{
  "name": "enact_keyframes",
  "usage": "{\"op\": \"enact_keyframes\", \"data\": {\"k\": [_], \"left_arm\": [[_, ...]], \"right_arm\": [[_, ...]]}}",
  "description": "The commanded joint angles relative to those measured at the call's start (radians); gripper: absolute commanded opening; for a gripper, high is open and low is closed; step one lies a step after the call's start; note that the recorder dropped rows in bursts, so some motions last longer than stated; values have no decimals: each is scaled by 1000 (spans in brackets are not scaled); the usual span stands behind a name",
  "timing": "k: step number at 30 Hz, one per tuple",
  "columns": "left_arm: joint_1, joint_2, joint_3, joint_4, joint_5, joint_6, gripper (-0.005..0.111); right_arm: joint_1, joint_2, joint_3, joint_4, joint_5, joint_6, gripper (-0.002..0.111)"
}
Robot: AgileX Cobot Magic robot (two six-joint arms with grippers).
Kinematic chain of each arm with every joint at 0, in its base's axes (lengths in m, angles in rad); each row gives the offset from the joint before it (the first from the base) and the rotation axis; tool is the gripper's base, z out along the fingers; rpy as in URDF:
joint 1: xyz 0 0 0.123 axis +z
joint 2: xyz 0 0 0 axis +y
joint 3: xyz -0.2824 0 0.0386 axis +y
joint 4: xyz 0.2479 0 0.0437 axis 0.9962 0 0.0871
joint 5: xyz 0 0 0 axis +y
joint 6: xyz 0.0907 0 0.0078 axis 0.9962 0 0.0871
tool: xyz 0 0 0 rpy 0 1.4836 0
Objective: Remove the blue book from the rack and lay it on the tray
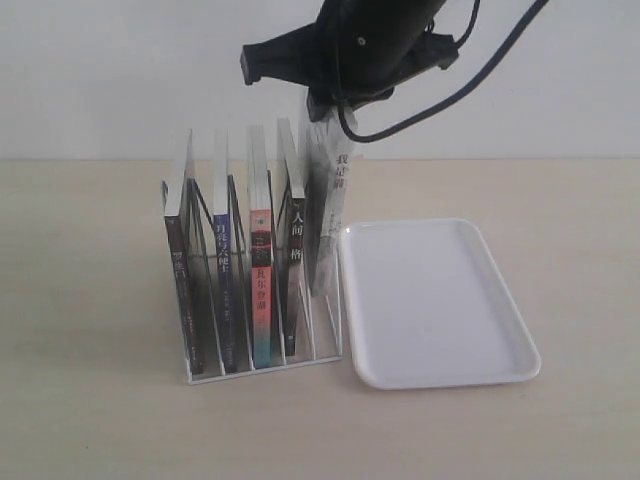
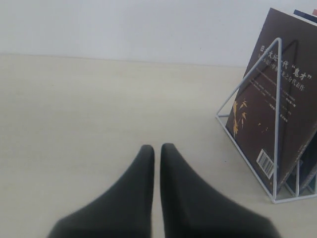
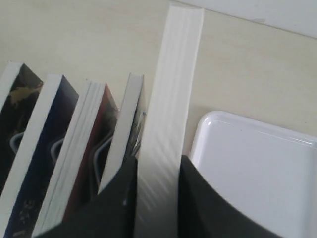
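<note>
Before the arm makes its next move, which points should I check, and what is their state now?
1. Right pincer closed on a book: ok, it clamps the grey-spined book.
2. Gripped book is the blue book: not ok, that one stands untouched in the rack, second slot from the exterior view's left.
3. Tray free to receive: ok.
4. Left pincer out of the way: ok, shut over bare table.
5. Gripped book clear of the dividers: cannot tell.

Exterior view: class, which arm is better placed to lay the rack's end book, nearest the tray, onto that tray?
Right, probably: the right claw clamps that book beside the tray. The left claw sits shut beyond the rack's far end.
</note>
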Motion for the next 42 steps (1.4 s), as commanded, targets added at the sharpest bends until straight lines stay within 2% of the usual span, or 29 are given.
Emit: {"op": "enact_keyframes", "data": {"k": [1, 13, 25, 26, 28, 30, 33, 34, 37, 42], "left_arm": [[3, -3, 3, 0, -8, -8, 5], [3, -3, 3, 0, -8, -8, 5], [3, -3, 3, 0, -8, -8, 5], [3, -3, 3, 0, -8, -8, 5], [3, -3, 3, 0, -8, -8, 5], [3, -3, 3, 0, -8, -8, 5], [3, -3, 3, 0, -8, -8, 5], [3, -3, 3, 0, -8, -8, 5], [3, -3, 3, 0, -8, -8, 5], [3, -3, 3, 0, -8, -8, 5]], "right_arm": [[16, -27, -83, -47, 59, 13, 0], [19, -21, -116, -39, 119, 27, 0], [29, 87, -115, -61, 146, 79, 1], [36, 94, -115, -67, 146, 79, 3], [47, 105, -115, -106, 144, 79, 13], [56, 112, -113, -129, 138, 79, 32], [68, 114, -113, -134, 124, 61, 66], [72, 114, -113, -134, 122, 61, 71], [76, 114, -113, -136, 123, 41, 71], [76, 110, -123, -153, 168, 39, 55]]}}
